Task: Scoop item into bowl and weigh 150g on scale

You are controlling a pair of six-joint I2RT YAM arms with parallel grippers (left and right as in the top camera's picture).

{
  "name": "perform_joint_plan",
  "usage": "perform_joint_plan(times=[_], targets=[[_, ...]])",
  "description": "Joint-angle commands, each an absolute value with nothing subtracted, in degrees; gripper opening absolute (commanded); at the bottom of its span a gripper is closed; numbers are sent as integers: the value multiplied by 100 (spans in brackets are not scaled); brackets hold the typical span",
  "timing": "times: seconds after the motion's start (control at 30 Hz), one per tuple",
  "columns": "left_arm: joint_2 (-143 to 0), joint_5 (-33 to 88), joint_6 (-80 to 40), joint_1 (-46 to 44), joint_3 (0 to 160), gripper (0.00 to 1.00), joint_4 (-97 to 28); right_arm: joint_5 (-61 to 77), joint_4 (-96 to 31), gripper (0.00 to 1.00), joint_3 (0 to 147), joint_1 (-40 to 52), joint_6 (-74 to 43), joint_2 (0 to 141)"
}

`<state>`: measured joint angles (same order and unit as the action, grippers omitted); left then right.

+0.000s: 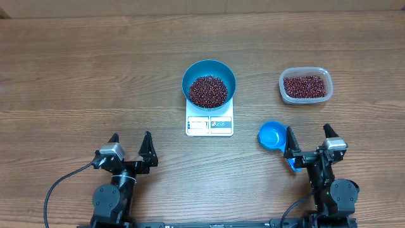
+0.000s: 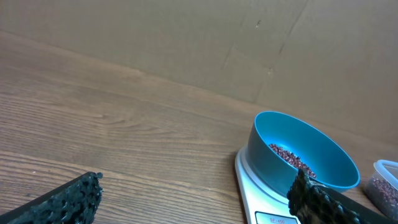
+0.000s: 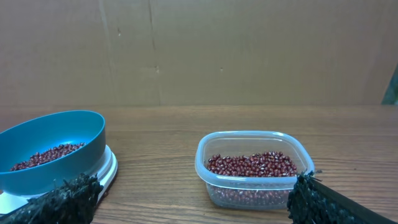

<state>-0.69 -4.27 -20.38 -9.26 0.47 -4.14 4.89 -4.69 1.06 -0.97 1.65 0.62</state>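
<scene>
Beans (image 1: 207,92) are sitting in the bowl (image 1: 195,67) atop the scale (image 1: 209,125). Your left gripper (image 1: 131,136) and right gripper (image 1: 308,129) are raised at the near table (image 1: 76,63) edge, pointing forward, jaws gaping wide and empty.

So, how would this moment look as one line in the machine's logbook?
left gripper: open, empty | right gripper: open, empty | bowl: on scale, holds beans | scoop: unheld, empty | tub: part filled

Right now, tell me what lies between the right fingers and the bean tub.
Overhead, only bare table between the right fingers and the clear tub; the blue scoop sits aside.
</scene>
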Motion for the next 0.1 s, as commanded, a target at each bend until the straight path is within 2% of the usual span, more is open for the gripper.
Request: perform_joint_plan(times=[0.0,0.07], targets=[[-25,-355,-1883,-893,27,100,-416,427,-443,100,45,-49,128,16],[-25,-355,-1883,-893,27,99,-416,427,-443,100,45,-49,128,16]])
